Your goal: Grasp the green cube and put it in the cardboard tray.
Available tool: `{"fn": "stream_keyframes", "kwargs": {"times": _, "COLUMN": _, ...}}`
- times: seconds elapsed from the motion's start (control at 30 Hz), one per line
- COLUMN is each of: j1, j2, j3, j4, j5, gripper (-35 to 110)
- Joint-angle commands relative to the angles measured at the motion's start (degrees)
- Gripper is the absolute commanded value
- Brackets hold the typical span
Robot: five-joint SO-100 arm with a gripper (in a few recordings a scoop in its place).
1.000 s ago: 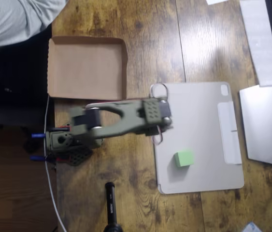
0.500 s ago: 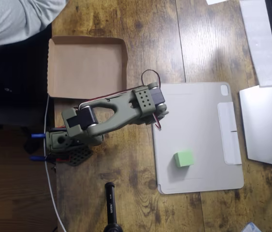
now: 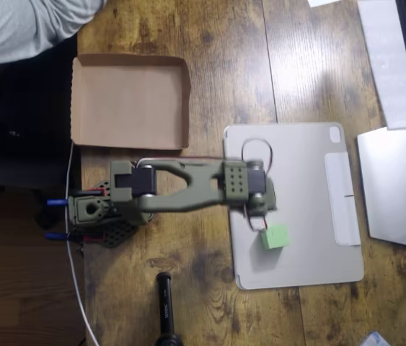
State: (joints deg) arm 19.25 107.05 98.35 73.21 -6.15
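In the overhead view, the small light-green matte cube sits on the flat grey rectangular tablet cover, in that cover's lower left part, with all of its top face showing. The olive-green robot arm stretches from its base at the left edge of the wooden tabletop rightward over the cover, and its wrist end hangs just above and slightly left of the cube as the picture shows it. The pincer lies under the wrist block, so its fingers are mostly hidden; a thin loop of wire hangs toward the cube's upper left corner, very close to it, though I cannot tell whether it touches. I also cannot tell whether the pincer is spread or closed. Nothing grips the cube; it rests flat on the cover.

The shallow square brown cardboard tray with low folded rims lies at the upper left of the tabletop, well apart from the cube, with the arm between them. A looped red wire arches over the wrist. A black cylindrical object lies near the bottom edge, below the arm.
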Motion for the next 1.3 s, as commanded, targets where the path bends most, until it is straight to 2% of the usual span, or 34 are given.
{"fn": "stream_keyframes", "kwargs": {"times": 0.0, "j1": 5.1, "j2": -1.0, "j3": -3.9, "j4": -4.0, "j5": -2.0, "gripper": 0}}
{"fn": "stream_keyframes", "kwargs": {"times": 0.13, "j1": 8.4, "j2": -0.8, "j3": -5.2, "j4": -8.1, "j5": -6.3, "gripper": 0}}
{"fn": "stream_keyframes", "kwargs": {"times": 0.4, "j1": 6.0, "j2": -1.1, "j3": -12.5, "j4": 7.4, "j5": -11.5, "gripper": 1}}
{"fn": "stream_keyframes", "kwargs": {"times": 0.53, "j1": 3.3, "j2": -2.8, "j3": -11.7, "j4": 9.8, "j5": -11.7, "gripper": 5}}
{"fn": "stream_keyframes", "kwargs": {"times": 0.63, "j1": 2.1, "j2": -3.8, "j3": -10.0, "j4": 6.7, "j5": -10.3, "gripper": 10}}
{"fn": "stream_keyframes", "kwargs": {"times": 0.87, "j1": 4.4, "j2": -0.8, "j3": -0.7, "j4": -9.0, "j5": -9.6, "gripper": 29}}
{"fn": "stream_keyframes", "kwargs": {"times": 1.27, "j1": 7.7, "j2": 0.4, "j3": 8.2, "j4": -17.3, "j5": -13.1, "gripper": 31}}
